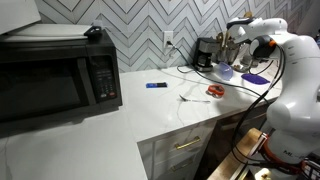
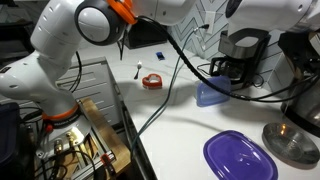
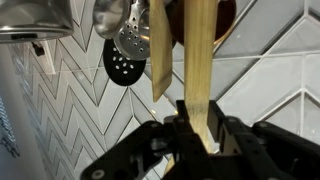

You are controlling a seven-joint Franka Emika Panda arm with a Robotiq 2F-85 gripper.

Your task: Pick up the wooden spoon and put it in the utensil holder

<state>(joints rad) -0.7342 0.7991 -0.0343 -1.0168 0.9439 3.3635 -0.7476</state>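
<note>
Both jaws of the gripper (image 3: 197, 128) pinched the wooden spoon (image 3: 199, 60) upright by its handle, at the far right of the counter (image 1: 165, 112), so, we judged, it could drop straight into the utensil holder (image 1: 225, 71).

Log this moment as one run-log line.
gripper: shut on long pale wooden spoon, by handle | large silver cylindrical utensil holder: beside black coffee maker, below gripper | release: not yet
</note>
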